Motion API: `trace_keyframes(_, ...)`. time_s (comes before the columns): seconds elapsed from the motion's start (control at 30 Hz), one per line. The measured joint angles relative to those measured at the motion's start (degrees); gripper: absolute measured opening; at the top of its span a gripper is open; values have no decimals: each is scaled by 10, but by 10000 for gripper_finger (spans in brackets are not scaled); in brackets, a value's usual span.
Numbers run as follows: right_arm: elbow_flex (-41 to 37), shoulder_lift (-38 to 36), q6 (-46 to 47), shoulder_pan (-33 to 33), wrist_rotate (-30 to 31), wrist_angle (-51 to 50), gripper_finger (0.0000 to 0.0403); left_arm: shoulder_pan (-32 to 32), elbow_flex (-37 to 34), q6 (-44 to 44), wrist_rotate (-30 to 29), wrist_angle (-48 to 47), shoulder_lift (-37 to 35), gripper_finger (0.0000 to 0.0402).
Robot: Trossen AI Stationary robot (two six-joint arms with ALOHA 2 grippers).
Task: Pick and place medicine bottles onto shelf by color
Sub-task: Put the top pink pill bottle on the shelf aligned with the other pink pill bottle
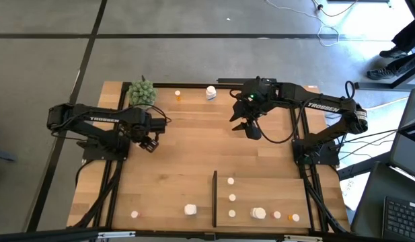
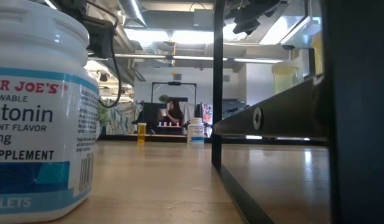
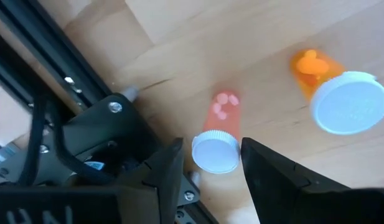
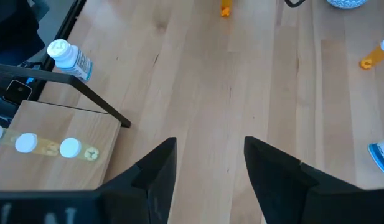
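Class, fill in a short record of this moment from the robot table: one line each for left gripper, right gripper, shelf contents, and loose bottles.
left gripper: the left gripper, open, around an orange bottle it is not lifting
right gripper: the right gripper, open, empty, above bare table
shelf contents: the shelf holds white-capped bottles
loose bottles: a white bottle and small orange bottle at the far edge

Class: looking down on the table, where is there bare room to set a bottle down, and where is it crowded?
Bare: the wide wood between the two arms, and the stretch left of the black strip. Crowded: right of the strip, where white caps and a chunky bottle cluster.
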Motion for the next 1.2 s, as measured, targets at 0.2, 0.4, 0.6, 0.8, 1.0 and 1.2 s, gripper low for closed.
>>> trace_keyframes(0.2, 0, 0, 0, 0, 0, 0, 188, 0, -6, -2, 3, 27, 0, 155)
trace_keyframes(0.4, 0, 0, 0, 0, 0, 0, 188, 0, -36, -5, 23, 32, 0, 155)
trace_keyframes(0.6, 0, 0, 0, 0, 0, 0, 188, 0, -38, -5, 24, 38, 0, 154)
trace_keyframes(0.8, 0, 0, 0, 0, 0, 0, 188, 0, -38, -5, 25, 38, 0, 125)
trace_keyframes(1.0, 0, 0, 0, 0, 0, 0, 188, 0, -38, -5, 25, 38, 0, 98)
trace_keyframes(1.2, 0, 0, 0, 0, 0, 3, 188, 0, -35, -5, 33, 33, 0, 95)
